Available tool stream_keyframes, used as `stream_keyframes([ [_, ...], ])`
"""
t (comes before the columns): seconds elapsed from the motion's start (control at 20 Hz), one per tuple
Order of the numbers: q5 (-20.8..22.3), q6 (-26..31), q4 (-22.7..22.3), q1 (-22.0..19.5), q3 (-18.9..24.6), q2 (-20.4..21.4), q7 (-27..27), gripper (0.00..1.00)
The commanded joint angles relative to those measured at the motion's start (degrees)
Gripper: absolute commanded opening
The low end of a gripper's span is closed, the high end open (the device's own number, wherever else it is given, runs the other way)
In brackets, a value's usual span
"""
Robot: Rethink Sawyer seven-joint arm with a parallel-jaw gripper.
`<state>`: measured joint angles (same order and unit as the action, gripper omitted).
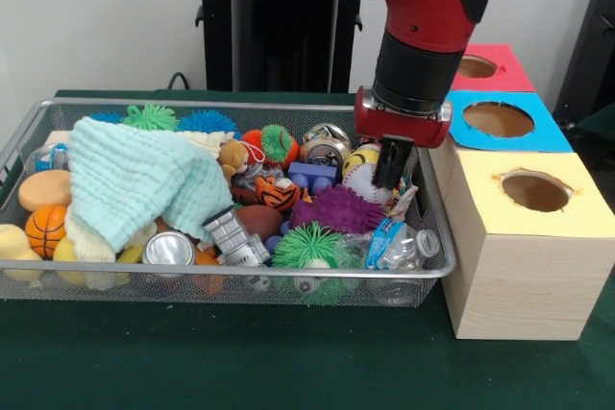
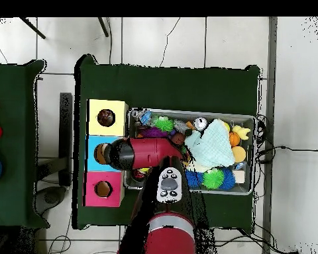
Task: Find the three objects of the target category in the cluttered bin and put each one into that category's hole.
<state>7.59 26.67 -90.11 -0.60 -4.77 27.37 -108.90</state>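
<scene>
**Cluttered bin: arm lowered over box-side end**

Cluttered bin (image 1: 29, 127) sits on the green table cloth (image 1: 240, 362), packed with toys, a pale green cloth (image 1: 144, 180) and a can (image 1: 169, 249). Arm (image 1: 423, 16) descends from above; gripper (image 1: 392, 162) hangs just over a baseball (image 1: 365, 181) at the end nearest the boxes (dark fingers close together, narrow, nothing visibly held). Yellow box (image 1: 528, 247), blue box (image 1: 500, 122) and pink box (image 1: 490, 66) stand beside the bin. Overhead, tiled floor (image 2: 188, 40) surrounds the table.

Green cloth (image 1: 288, 372) covers the table in front of a black pedestal (image 1: 279, 36).
</scene>
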Motion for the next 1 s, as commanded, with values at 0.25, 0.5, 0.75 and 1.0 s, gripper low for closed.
stream_keyframes([
  [0.25, -3.43, -1.0, 3.73, 2.87, 0.02, -8.04, -12.03, 0.0],
  [0.5, -4.25, -0.32, 4.01, 2.97, -0.32, -8.03, -11.13, 0.0],
  [0.75, -4.58, -0.68, 3.57, 2.38, -0.24, -7.78, -9.87, 0.0],
  [1.0, -4.23, -1.65, 2.82, 0.86, 1.35, -7.42, -7.86, 1.0],
])
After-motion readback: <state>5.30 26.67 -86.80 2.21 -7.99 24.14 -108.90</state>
